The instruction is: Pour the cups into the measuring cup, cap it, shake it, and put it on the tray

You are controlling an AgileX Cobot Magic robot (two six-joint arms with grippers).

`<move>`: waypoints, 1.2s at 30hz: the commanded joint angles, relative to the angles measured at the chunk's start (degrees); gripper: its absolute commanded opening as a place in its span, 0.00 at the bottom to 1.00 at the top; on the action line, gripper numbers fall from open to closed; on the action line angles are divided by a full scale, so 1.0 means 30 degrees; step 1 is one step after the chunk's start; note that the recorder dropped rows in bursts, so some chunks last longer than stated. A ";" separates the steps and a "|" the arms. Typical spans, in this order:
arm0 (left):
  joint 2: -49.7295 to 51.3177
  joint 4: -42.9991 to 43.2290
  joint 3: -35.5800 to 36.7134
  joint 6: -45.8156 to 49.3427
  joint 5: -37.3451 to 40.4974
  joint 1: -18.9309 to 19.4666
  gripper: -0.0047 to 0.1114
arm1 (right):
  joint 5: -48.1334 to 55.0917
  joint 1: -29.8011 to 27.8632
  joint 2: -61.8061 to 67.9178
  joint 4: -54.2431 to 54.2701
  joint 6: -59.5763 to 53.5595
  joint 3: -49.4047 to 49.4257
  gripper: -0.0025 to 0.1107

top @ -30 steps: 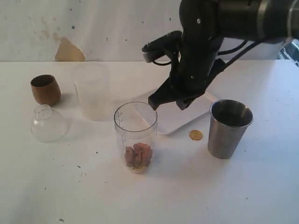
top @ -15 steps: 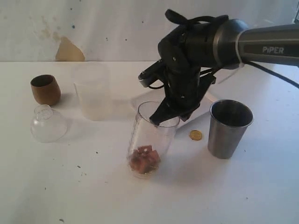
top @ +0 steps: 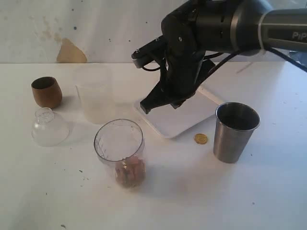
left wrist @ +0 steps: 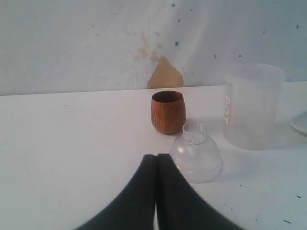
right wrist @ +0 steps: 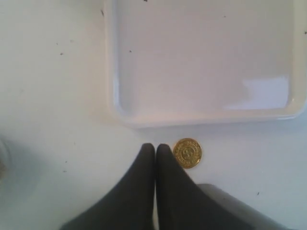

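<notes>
The clear measuring cup (top: 120, 151) is in the middle of the table, tilted with its mouth leaning left, and brown pieces lie at its bottom. My right gripper (top: 145, 108) hangs shut and empty above the near-left corner of the white tray (top: 184, 120), apart from the measuring cup. The steel tumbler (top: 236, 132) stands upright at the right. At the far left is the wooden cup (top: 47, 92), also seen in the left wrist view (left wrist: 168, 111). My left gripper (left wrist: 156, 156) is shut on nothing, held well above the table and well away from the wooden cup. The right wrist view looks down on the tray (right wrist: 201, 62).
A clear dome lid (top: 49, 127) lies in front of the wooden cup, well beyond my left gripper's tips (left wrist: 195, 153). A frosted cup (top: 96, 98) stands behind the measuring cup. A gold coin (top: 201, 139) lies between tray and tumbler, well below my right gripper (right wrist: 154, 146).
My right gripper dipped against the measuring cup's rim and tipped it, then rose and drew back over the tray. The measuring cup has shifted left and now leans.
</notes>
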 commanded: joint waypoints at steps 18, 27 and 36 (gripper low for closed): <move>-0.0093 -0.0176 0.0124 -0.0001 -0.0165 0.0023 0.04 | 0.5034 -0.3808 -0.1291 -0.0260 -0.0382 -0.2705 0.27; -0.0093 -0.0176 0.0124 -0.0007 -0.0165 -0.0742 0.04 | 0.5034 -0.8643 -0.2521 0.3486 -0.1340 -0.0660 0.51; -0.0093 -0.0176 0.0124 -0.0007 -0.0165 -0.0742 0.04 | 0.5034 -0.9481 -0.1522 0.5172 -0.2377 0.1291 0.44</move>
